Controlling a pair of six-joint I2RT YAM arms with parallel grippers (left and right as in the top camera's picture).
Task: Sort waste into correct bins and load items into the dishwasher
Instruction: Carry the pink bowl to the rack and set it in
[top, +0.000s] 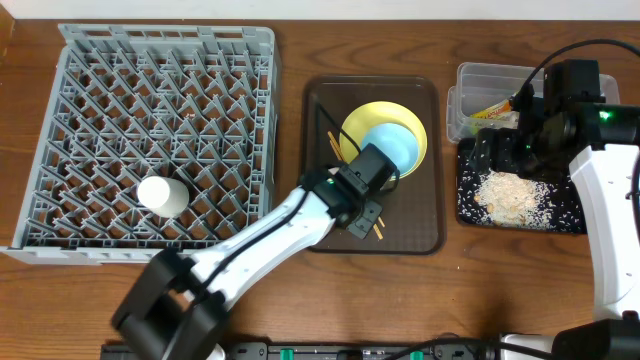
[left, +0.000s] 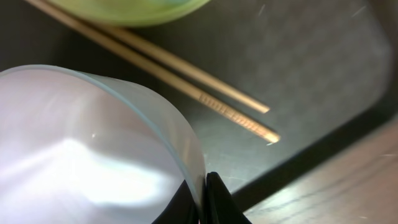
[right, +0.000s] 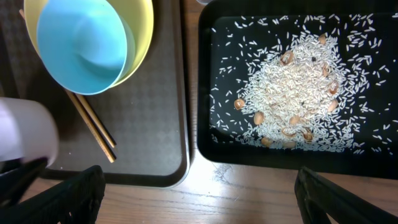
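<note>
Left gripper (left: 204, 198): fingers clamped on the rim of the pinkish-white plastic bowl (left: 74, 155) – one finger inside the wall, one outside. Can't tell if the bowl is off the surface or resting on it.

Just beside it, the thin wooden chopsticks (left: 205, 99) lie flat on the dark brown serving tray (left: 311, 62), long axis diagonal across the tray. Their far ends run under the round yellow bowl (top: 352, 128), which has the light blue bowl (top: 392, 145) nested in it.

Key relation: the big grey pegged dish rack (top: 160, 38) sits to the gripper's left, beside the brown tray. The left arm is far nearer to it and already has the bowl, so I'd expect a lift and a carry leftwards. Small white cup (top: 163, 195) lies on the rack's near side – plenty of free pegs around it.

Right gripper (right: 199, 186): fingers wide apart, holding nothing, above the near edge of the shallow black tray (right: 205, 93) with the rice scraps (right: 298, 87). Yellow-green wrapper (top: 492, 108) is in the clear tub (top: 480, 72).
</note>
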